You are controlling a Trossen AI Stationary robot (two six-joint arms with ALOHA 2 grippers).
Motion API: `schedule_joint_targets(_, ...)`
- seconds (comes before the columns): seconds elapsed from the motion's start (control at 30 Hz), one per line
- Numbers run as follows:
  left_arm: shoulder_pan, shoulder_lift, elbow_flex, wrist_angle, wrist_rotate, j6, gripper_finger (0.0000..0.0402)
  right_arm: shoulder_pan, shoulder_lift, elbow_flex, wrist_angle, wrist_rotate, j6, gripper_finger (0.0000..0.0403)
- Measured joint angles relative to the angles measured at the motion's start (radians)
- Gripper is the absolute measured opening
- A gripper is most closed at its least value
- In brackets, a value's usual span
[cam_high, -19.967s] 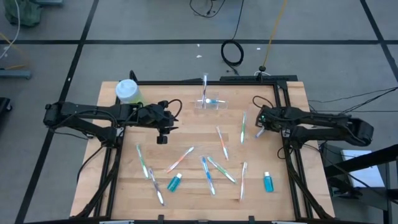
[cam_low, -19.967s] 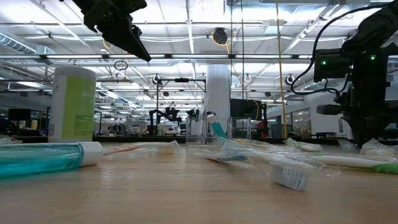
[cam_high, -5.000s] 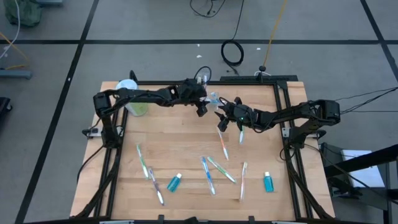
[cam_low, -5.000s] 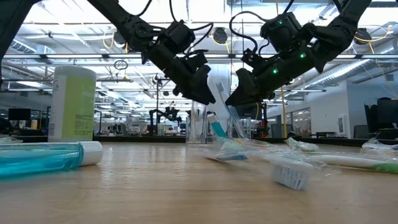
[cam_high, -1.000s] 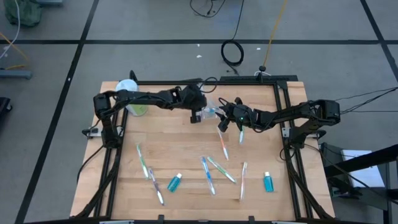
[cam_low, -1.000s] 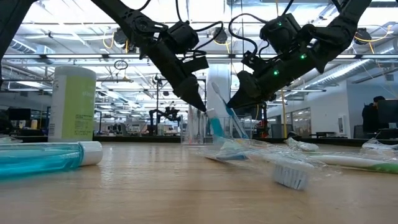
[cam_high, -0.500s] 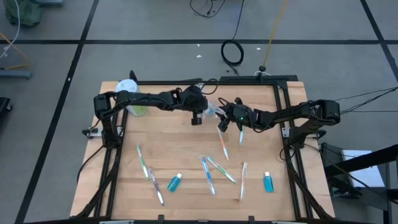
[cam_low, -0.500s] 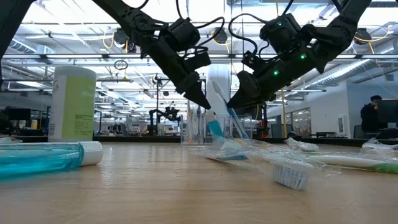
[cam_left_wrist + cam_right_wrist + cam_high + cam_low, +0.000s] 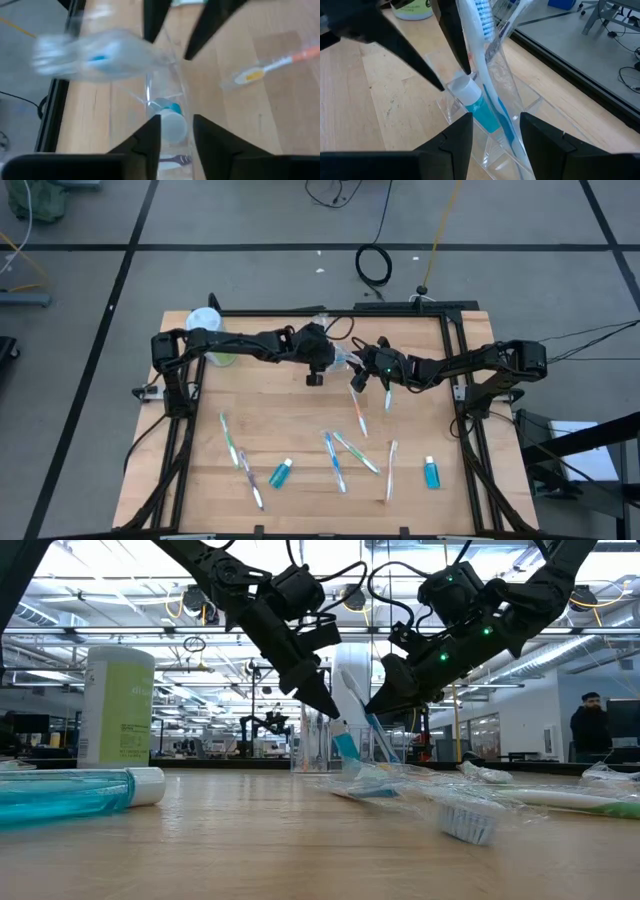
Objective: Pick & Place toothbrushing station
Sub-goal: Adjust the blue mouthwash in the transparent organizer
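You have both arms over the wooden table point(image 9: 300, 405), meeting at its twelve o'clock edge. Left gripper point(image 9: 322, 362) hovers beside the clear plastic cup point(image 9: 485, 127), jaws narrowly parted, holding nothing. Right gripper point(image 9: 362, 366), at the cup's three o'clock, has its jaws open around a wrapped blue toothbrush point(image 9: 481, 60) standing in it beside a teal tube point(image 9: 475, 102). Other toothbrushes point(image 9: 335, 460) lie toward six o'clock.
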Motion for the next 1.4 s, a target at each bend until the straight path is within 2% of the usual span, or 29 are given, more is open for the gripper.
schedule_joint_targets(0.23,-0.005,0.000,0.000,-0.012,-0.037,0.003,0.0169,0.000,0.000,0.000,0.000,0.000,0.000,0.0155)
schedule_joint_targets(0.5,0.017,0.000,0.000,-0.005,-0.032,-0.043,0.0157,0.000,0.000,0.000,0.000,0.000,0.000,0.0155)
schedule_joint_targets(0.7,0.007,0.000,0.000,0.006,-0.004,-0.284,0.0154,0.000,0.000,0.000,0.000,0.000,0.000,0.0155)
schedule_joint_targets(0.97,-0.004,0.019,0.000,0.102,-0.021,-0.491,0.0154,0.000,0.000,0.000,0.001,0.000,0.000,0.0155)
schedule_joint_targets(1.07,-0.010,0.043,-0.001,0.122,-0.036,-0.527,0.0154,0.000,0.000,0.000,0.001,0.000,0.000,0.0155)
schedule_joint_targets(1.23,-0.018,0.045,-0.001,0.083,-0.196,-0.528,0.0154,0.000,0.000,0.000,-0.001,0.000,0.000,0.0155)
schedule_joint_targets(1.3,-0.017,0.045,-0.001,0.076,-0.189,-0.534,0.0154,0.000,0.000,0.001,0.000,0.000,0.000,0.0155)
schedule_joint_targets(1.4,-0.015,0.049,-0.001,0.082,-0.115,-0.572,0.0154,0.000,0.000,0.001,0.001,0.000,0.000,0.0155)
